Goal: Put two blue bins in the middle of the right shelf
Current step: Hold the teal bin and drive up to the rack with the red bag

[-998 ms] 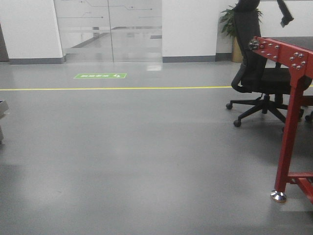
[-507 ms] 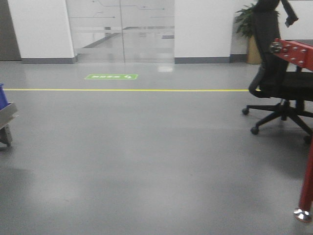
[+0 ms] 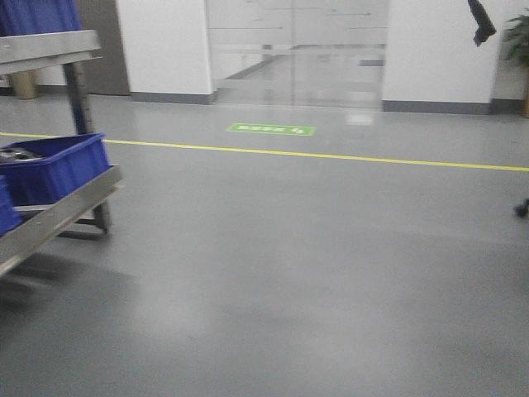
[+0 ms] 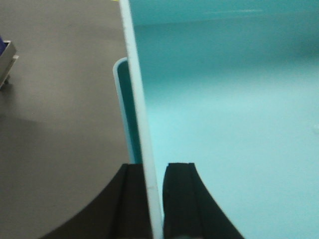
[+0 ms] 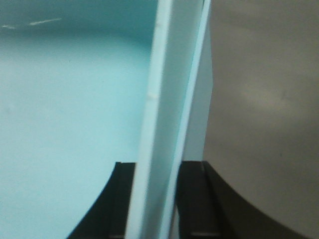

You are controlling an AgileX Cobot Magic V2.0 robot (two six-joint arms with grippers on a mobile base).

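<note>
A pale blue bin [image 4: 224, 99] fills the left wrist view. My left gripper [image 4: 153, 167] is shut on its left wall, one finger on each side of the rim. The same bin [image 5: 65, 99] fills the right wrist view, where my right gripper [image 5: 158, 164] is shut on its right wall. Grey floor shows beyond both walls. In the front view a metal shelf [image 3: 50, 45] stands at the far left. It carries a dark blue bin [image 3: 62, 165] on its low level and another blue bin [image 3: 37, 15] on top. Neither gripper nor the held bin shows in the front view.
Grey floor stretches ahead, crossed by a yellow line [image 3: 331, 155] with a green floor sign [image 3: 271, 129] behind it. Glass doors [image 3: 297, 50] and white walls close the back. A chair caster [image 3: 522, 208] shows at the right edge, a plant [image 3: 519, 33] at top right.
The front view has swung left. The red frame and the office chair have slid out on the right. The metal shelf with blue bins has come in at the left.
</note>
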